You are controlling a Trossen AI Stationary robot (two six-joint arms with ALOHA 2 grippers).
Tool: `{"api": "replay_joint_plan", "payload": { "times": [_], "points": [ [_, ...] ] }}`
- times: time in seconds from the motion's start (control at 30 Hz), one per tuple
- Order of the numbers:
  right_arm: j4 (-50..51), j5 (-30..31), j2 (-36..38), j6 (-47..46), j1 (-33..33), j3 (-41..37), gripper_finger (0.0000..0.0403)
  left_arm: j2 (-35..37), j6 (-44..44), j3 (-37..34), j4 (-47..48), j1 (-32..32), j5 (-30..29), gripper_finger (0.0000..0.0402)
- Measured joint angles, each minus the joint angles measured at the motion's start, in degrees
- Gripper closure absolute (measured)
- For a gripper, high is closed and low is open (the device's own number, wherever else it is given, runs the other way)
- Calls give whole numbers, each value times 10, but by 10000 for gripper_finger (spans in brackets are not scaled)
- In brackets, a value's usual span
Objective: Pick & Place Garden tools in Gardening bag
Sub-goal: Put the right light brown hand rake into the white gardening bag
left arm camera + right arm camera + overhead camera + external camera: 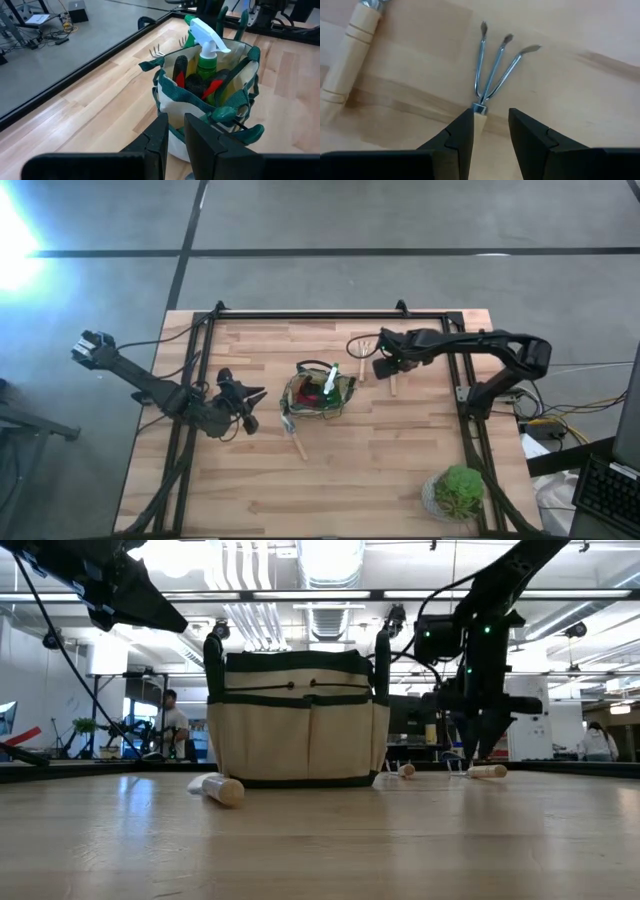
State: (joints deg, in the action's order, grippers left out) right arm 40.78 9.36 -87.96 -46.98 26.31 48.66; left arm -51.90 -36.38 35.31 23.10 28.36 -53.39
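**Three Wooden Handles Out, One Bag Part Filled**

One bag [318, 395] at mid-bench [400, 470], upright and open-topped. Inside, counted from the left wrist view: one green spray bottle [207, 42] with white top, standing tallest, one red-and-black tool [212, 89] leaning beside it, and further dark handles packed too closely to number.

Outside the bag, three wooden-handled tools lying flat on the boards. First, a fork [495, 65] with three bright tines, on the bag's right side and well clear of it. Second, a plain wooden handle [345, 57] just beside that fork, its working end cut off in the close view. Third, another handle [298, 444] near the bag's front-left corner, angled away from it, its far end close against the fabric. One bushy potted plant [458, 492] off at the front right corner, well apart from everything else.

Two arms in frame. Right arm reaching in from the right edge, bent at the elbow, wrist turned down over the fork. Right tool [491, 117] set low on the boards, fingers straddling the fork's handle just behind the metal collar, moderately wide, with a sliver of bare wood showing between handle and one finger. Left arm stretched in from the left rear, raised off the surface and aimed toward the bag. Left tool [252, 396] just short of the bag's left side, narrow, fingers parted by only a slit, holding nothing.
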Motion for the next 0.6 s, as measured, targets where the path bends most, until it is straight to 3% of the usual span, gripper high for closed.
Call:
{"api": "replay_joint_plan", "payload": {
  "times": [0.6],
  "points": [
    [-38, -19, -79, 7, 2, 1, 296, 0, -5, 0, 1, 0, 14, 337]
  ]
}}
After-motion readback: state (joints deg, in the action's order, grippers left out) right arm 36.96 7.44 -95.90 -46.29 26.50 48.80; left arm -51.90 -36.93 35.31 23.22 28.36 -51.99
